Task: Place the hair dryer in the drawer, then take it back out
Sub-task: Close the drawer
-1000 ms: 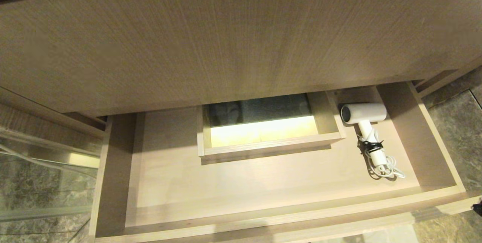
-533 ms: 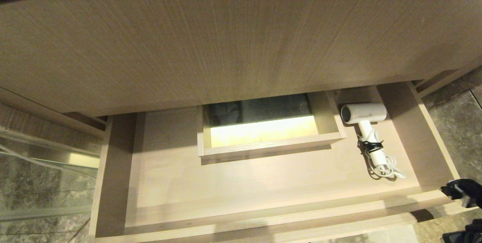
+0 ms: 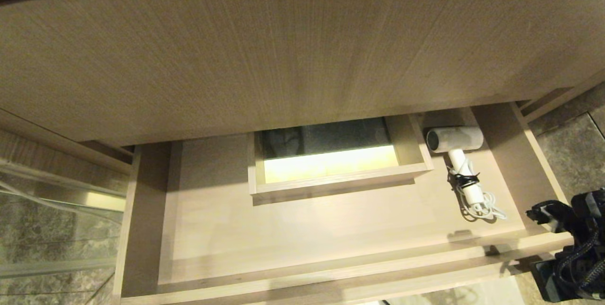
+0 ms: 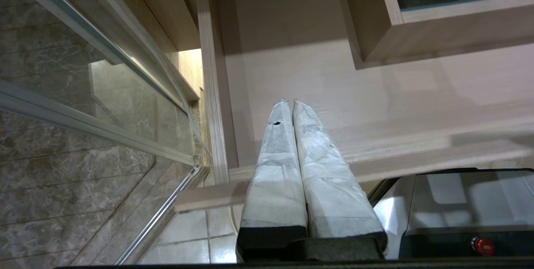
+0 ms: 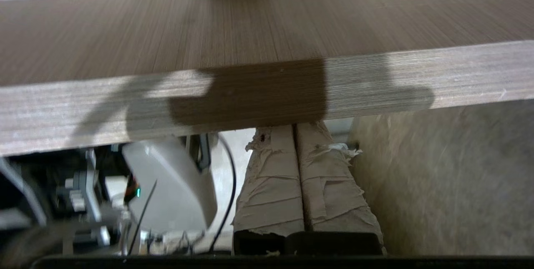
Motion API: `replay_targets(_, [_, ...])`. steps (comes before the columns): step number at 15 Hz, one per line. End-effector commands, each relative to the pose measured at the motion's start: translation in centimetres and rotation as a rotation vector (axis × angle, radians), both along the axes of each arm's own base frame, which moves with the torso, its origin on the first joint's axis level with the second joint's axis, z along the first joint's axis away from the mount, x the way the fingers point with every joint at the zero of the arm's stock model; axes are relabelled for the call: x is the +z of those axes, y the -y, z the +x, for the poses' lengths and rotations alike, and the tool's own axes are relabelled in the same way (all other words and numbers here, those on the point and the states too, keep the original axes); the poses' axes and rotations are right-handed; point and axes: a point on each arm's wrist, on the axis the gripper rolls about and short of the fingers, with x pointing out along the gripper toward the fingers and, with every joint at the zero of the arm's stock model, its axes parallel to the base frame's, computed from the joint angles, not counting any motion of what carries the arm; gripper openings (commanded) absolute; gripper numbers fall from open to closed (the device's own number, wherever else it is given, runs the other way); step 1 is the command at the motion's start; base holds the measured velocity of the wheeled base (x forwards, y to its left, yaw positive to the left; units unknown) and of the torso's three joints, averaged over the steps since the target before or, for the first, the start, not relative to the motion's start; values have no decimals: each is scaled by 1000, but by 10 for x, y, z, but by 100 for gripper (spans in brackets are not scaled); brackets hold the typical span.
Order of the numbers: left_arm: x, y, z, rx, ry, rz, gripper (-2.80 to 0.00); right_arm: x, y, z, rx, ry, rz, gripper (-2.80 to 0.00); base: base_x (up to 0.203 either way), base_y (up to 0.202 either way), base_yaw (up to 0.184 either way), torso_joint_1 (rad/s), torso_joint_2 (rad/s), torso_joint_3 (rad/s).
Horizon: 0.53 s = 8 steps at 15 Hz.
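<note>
I see the right gripper [image 5: 295,126] clenched and empty at the drawer [image 3: 331,274] front; the hair dryer [image 3: 456,142] lies inside.

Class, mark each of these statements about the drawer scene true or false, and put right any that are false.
1. The hair dryer lies inside the open drawer. True.
2. The right end effector grips the hair dryer's handle. False: its fingers are shut on nothing, and it sits by the drawer's front right corner, apart from the dryer.
3. The dryer's cord is bundled beside its handle with a black tie. True.
4. The dryer rests inside the boxed cut-out. False: it lies on the drawer floor to the right of it.
5. The left end effector is wide open. False: its fingers are pressed together.
</note>
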Motion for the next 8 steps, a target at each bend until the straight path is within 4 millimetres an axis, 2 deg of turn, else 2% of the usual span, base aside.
replay_targets(1, [0,0,0,-1,-1,0,-280,10,0,13,0,113,1,-280,0,0,0,0,0,0])
replay_targets(2, [0,0,0,0,0,0,-280,12,0,14,-1,133,1,-280,0,0,0,0,0,0])
replay_targets(5, [0,0,0,0,-1,0,-280,33,0,31,-9,354,8,-280,0,0,0,0,0,0])
replay_targets(8, [0,0,0,-1,-1,0,-280,67,0,62,-16,606,6,-280,0,0,0,0,0,0])
